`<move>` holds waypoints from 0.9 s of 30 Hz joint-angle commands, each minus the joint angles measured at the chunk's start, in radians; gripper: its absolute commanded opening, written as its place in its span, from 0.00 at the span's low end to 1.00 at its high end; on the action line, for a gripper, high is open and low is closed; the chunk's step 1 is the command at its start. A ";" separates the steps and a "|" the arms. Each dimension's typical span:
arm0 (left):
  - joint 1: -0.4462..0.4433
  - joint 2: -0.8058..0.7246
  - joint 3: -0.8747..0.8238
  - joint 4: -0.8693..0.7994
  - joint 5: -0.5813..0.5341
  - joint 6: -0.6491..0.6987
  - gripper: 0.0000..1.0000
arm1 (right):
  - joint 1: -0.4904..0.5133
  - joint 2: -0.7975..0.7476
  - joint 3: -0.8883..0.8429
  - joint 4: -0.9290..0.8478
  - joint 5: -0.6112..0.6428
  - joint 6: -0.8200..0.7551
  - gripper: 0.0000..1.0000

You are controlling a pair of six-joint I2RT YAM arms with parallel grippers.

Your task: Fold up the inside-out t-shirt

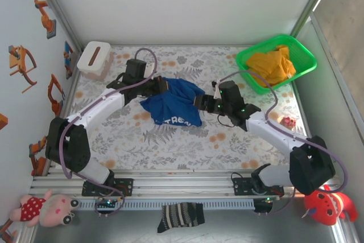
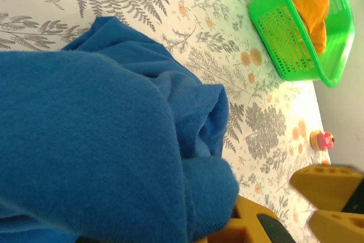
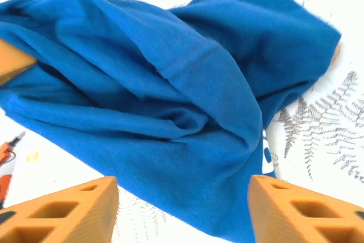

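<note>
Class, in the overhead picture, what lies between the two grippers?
The bunched blue t-shirt lies between the left gripper and the right gripper, seen in the top view.

The left arm [image 1: 96,106] and right arm [image 1: 273,130] wear white shells between black joints, lilac cables [image 1: 63,140] looping alongside; ochre gripper fingers [image 3: 62,211] carry rectangular cut-outs.

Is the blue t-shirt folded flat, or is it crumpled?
Crumpled. The t-shirt hangs bunched from the left gripper in loose, uneven folds, with no flat, squared shape.
</note>
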 commanded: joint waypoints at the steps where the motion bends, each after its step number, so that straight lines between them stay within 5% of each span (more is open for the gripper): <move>1: 0.002 -0.042 0.002 -0.018 0.061 0.073 0.00 | 0.018 0.006 0.140 -0.178 0.065 -0.188 0.73; 2: 0.001 -0.045 0.002 -0.021 0.068 0.079 0.00 | 0.025 0.031 0.175 -0.203 0.071 -0.215 0.73; 4: 0.002 -0.050 0.004 -0.026 0.076 0.085 0.00 | 0.037 0.088 0.241 -0.230 0.074 -0.253 0.93; 19: -0.001 -0.077 0.043 -0.058 0.104 0.097 0.00 | 0.064 0.591 0.563 -0.233 0.056 -0.354 0.92; 21: 0.003 -0.093 0.048 -0.075 0.106 0.105 0.00 | 0.054 0.658 0.614 -0.231 0.054 -0.343 0.80; 26: 0.052 -0.132 0.011 -0.104 0.073 0.110 0.00 | 0.008 0.622 0.605 -0.177 -0.078 -0.278 0.00; 27: 0.074 -0.132 -0.005 -0.112 0.056 0.102 0.00 | 0.002 0.581 0.583 -0.165 -0.107 -0.268 0.00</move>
